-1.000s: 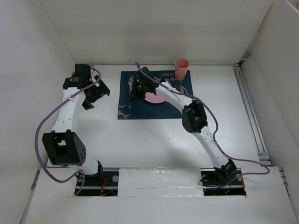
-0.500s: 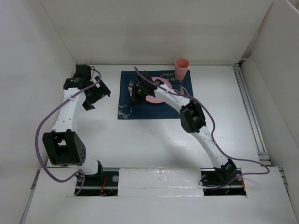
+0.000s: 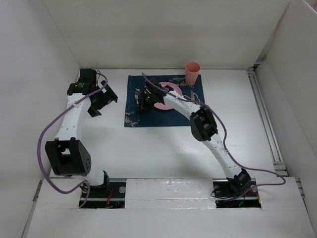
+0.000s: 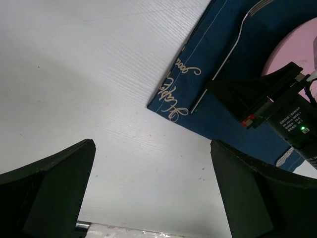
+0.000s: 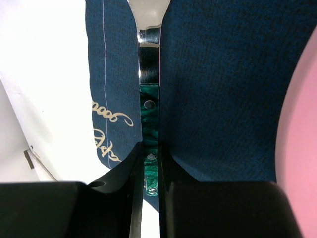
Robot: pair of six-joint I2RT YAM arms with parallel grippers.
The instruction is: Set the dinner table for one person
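Observation:
On the dinner table [image 3: 148, 148] lies a navy placemat [image 3: 133, 118] with a pink plate [image 3: 160, 105] on it and a pink cup [image 3: 192, 73] at its far right corner. My right gripper [image 3: 141, 100] is low over the placemat's left strip, beside the plate. In the right wrist view this gripper [image 5: 150, 148] is shut on the green riveted handle [image 5: 149, 114] of a metal utensil, which lies along the placemat [image 5: 218, 89] with the plate [image 5: 303, 139] at the right edge. My left gripper [image 3: 101, 101] hangs open over bare table [image 4: 74, 74], left of the placemat [image 4: 218, 44].
Upright white panels [image 3: 163, 34] close the table at the back and on both sides. A metal rail [image 3: 265, 119] runs along the right side. The right arm's forearm [image 3: 181, 104] crosses above the plate. In the left wrist view the right gripper's body [image 4: 277, 106] is in sight.
The right gripper has shifted slightly left and toward the near side over the placemat, still shut on the utensil. The left arm has not moved.

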